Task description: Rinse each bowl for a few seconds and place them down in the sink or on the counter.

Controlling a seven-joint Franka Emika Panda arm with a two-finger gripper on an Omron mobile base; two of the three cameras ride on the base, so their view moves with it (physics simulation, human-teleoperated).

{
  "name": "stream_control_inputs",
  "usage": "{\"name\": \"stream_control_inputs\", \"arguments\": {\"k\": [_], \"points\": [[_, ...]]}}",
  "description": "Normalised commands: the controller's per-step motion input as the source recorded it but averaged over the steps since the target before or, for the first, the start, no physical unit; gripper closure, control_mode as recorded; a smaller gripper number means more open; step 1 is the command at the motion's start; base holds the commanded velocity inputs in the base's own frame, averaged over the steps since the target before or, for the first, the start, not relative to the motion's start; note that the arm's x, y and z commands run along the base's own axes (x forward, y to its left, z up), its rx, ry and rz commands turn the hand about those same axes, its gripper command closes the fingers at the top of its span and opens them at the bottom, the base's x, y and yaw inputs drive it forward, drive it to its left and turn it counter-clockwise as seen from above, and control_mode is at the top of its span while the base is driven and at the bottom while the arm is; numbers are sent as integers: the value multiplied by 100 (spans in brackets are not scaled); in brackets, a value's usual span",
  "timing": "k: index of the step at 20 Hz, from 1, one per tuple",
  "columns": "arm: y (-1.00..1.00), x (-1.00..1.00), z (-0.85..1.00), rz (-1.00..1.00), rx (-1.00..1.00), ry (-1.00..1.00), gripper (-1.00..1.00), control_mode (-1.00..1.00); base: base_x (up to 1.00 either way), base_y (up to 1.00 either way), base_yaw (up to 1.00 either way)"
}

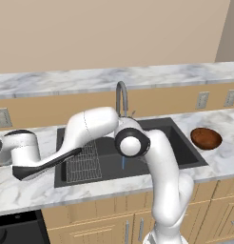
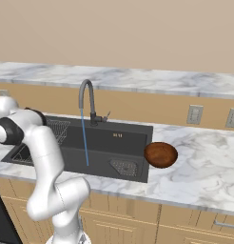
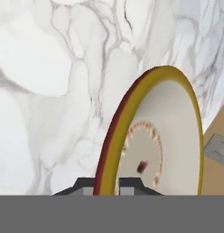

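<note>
gripper is nearly closed, pinching the rim of a shallow round bowl with a yellow-tan edge, dark red outer band and cream inside. hand view: bowl stands on edge between the two dark finger tips, cream face turned to one side, a ring of small reddish specks and one dark spot on it. behind the bowl is white marble counter with grey veins; can't tell if the bowl's lower edge touches it. a bit of tan wall with a grey outlet plate shows past the bowl's rim.

landmark: wide black rectangular sink. in the left base view the white arm rises in front of the sink, bends over its left half and reaches out past the sink's left edge; the hand end sits over the counter there, at the frame's left margin. wire rack lies in the left part of the sink, partly under the forearm. dark gooseneck tap stands at the back rim of the sink, a thin blue stream of water falling from its spout to the basin floor. mesh drain is at the sink's front right.

second bowl, glossy reddish-brown, round, shallow, sits on the counter just right of the sink, next to its right rim, upright. two outlet plates on the tan wall strip behind and right of the sink, below the raised marble ledge.
</note>
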Motion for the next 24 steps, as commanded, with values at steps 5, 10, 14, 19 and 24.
{"name": "stream_control_inputs", "arguments": {"k": [5, 10, 14, 19, 24], "points": [[-27, -25, 39, -11, 7, 0, 100, -100, 0, 0, 0], [-34, -28, 30, -7, 4, 0, 100, -100, 0, 0, 0], [-52, -36, 13, -1, 4, 0, 100, -100, 0, 0, 0], [-59, -16, 0, -3, 3, 0, 100, -100, 0, 0, 0], [-53, 0, -12, -8, 1, 0, 100, -100, 0, 0, 0]]}}
